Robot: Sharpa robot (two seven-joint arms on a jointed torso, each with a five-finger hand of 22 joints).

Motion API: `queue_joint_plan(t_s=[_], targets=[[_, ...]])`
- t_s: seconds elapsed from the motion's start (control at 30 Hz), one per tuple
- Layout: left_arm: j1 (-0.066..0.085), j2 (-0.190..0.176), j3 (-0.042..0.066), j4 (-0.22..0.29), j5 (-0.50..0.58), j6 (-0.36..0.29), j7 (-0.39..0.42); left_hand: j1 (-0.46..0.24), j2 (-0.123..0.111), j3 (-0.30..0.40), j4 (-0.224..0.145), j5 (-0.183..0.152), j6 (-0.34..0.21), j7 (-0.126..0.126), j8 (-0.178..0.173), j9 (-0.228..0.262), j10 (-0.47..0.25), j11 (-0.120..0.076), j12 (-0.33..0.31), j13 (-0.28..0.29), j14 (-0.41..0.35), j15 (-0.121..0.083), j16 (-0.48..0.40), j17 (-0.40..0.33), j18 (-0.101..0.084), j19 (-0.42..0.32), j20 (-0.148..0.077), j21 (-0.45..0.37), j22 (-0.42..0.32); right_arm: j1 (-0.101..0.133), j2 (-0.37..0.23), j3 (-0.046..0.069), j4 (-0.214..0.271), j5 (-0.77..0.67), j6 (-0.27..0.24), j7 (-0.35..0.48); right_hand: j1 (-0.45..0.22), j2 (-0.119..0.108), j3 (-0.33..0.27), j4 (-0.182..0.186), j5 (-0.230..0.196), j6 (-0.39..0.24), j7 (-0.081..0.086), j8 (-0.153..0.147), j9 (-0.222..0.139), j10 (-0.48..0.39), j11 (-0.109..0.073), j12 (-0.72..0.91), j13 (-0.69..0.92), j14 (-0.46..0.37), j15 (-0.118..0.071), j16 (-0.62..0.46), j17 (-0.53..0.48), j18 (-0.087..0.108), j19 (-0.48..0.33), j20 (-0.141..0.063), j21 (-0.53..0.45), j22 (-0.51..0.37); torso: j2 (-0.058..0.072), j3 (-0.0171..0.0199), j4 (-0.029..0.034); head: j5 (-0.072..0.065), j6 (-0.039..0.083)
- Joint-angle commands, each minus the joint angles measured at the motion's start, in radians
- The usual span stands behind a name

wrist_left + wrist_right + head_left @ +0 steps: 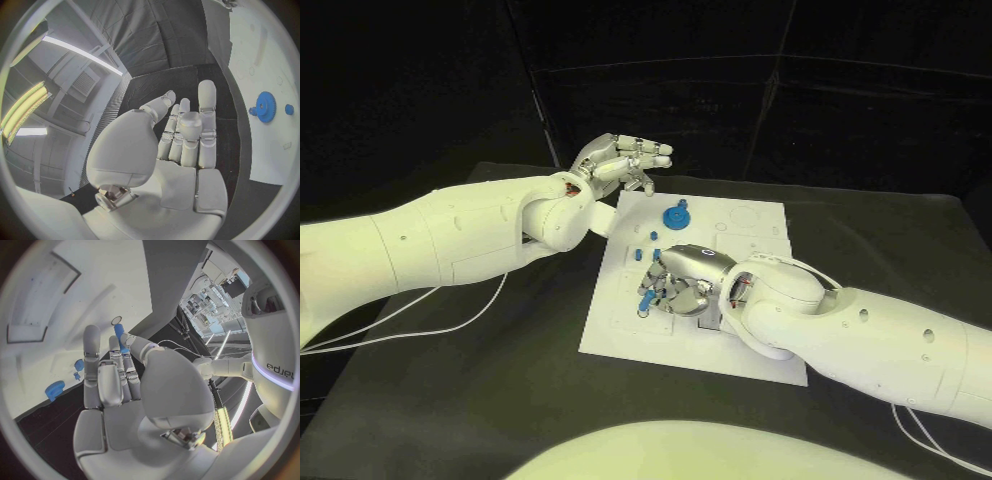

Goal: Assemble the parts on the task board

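Note:
The white task board (759,232) lies in the middle of the black table. My right hand (684,283) hovers low over its near left part and pinches a small blue peg (119,333) between thumb and a finger; the same blue peg (649,297) shows by the fingertips in the head view. A blue gear (676,214) stands on the board's far left area, with small blue parts (642,254) nearer. My left hand (620,160) is raised above the board's far left corner, fingers stretched out, holding nothing. The left wrist view has the blue gear (265,106) to the right of its fingers (206,100).
White cables (444,318) trail over the table on the left. The board has shallow recesses (44,305) and small holes (750,216). A grey slot (711,322) sits just under my right hand. Dark cloth surrounds the board.

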Motion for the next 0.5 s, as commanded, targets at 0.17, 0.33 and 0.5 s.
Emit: queue_joint_plan(t_s=[0.17, 0.33, 0.5], targets=[[0.001, 0.002, 0.0, 0.0, 0.0, 0.014, 0.002, -0.001, 0.008, -0.002, 0.0, -0.004, -0.004, -0.004, 0.004, 0.001, -0.009, 0.0, 0.006, 0.002, -0.003, 0.001, 0.003, -0.001, 0.015, -0.003, 0.006, 0.002, 0.001, 0.001, 0.008, -0.001, -0.005, -0.045, 0.034, -0.016, -0.01, 0.001, 0.002, 0.003, 0.006, 0.004, 0.0, 0.006, 0.001, 0.009, 0.0, -0.003, -0.001, 0.028, -0.006, 0.005, 0.0, 0.006, -0.004, 0.0, 0.004, 0.001, -0.001, -0.0006, 0.0006, 0.003, -0.003], [0.001, 0.001, 0.0, 0.0, 0.0, 0.014, 0.002, -0.001, 0.008, -0.002, 0.0, -0.004, -0.004, -0.004, 0.004, 0.001, -0.01, 0.0, 0.006, 0.001, -0.004, 0.001, 0.003, -0.002, 0.015, -0.003, 0.006, 0.002, 0.001, 0.001, 0.01, -0.004, -0.007, -0.047, 0.032, -0.017, -0.012, 0.001, 0.002, 0.004, 0.008, 0.004, 0.0, 0.006, 0.001, 0.009, 0.0, -0.003, -0.001, 0.028, -0.006, 0.006, 0.003, 0.006, -0.004, 0.0, 0.004, 0.001, -0.001, -0.0005, -0.0003, 0.003, -0.003], [0.001, 0.001, 0.0, 0.001, 0.0, 0.014, 0.002, -0.001, 0.008, -0.002, 0.0, -0.004, -0.004, -0.004, 0.004, 0.001, -0.01, 0.0, 0.006, 0.001, -0.004, 0.001, 0.003, -0.002, 0.015, -0.003, 0.006, 0.002, 0.001, 0.001, 0.012, -0.012, -0.009, -0.048, 0.033, -0.019, -0.012, 0.001, 0.002, 0.004, 0.008, 0.004, 0.0, 0.006, 0.001, 0.009, 0.0, -0.003, -0.001, 0.028, -0.006, 0.006, 0.003, 0.006, -0.004, 0.0, 0.004, 0.001, 0.0, 0.0002, 0.0003, 0.005, -0.005]])
